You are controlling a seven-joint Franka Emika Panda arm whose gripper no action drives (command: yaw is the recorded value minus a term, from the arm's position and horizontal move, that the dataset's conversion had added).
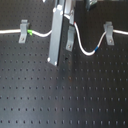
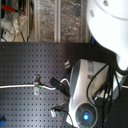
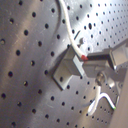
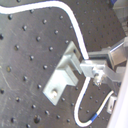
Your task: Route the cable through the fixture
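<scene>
The claw (image 4: pixel 91 67) pinches the cable (image 4: pixel 75 25) right at the middle fixture clip (image 4: pixel 62 75) on the black perforated surface (image 1: pixel 65 95). In the first exterior view the cable (image 1: pixel 82 49) runs from the left clip (image 1: pixel 23 31), past a green band (image 1: pixel 30 33), sags, then rises past a blue band (image 1: pixel 95 49) to the right clip (image 1: pixel 108 31).

In the first exterior view, three clips stand in a row across the upper part of the perforated board (image 1: pixel 65 95): the left clip (image 1: pixel 22 31), the middle clip (image 1: pixel 71 39) and the right clip (image 1: pixel 108 32). The cable (image 1: pixel 82 49) runs across them, sagging between middle and right. The gripper (image 1: pixel 59 59) hangs just left of the middle clip.
</scene>
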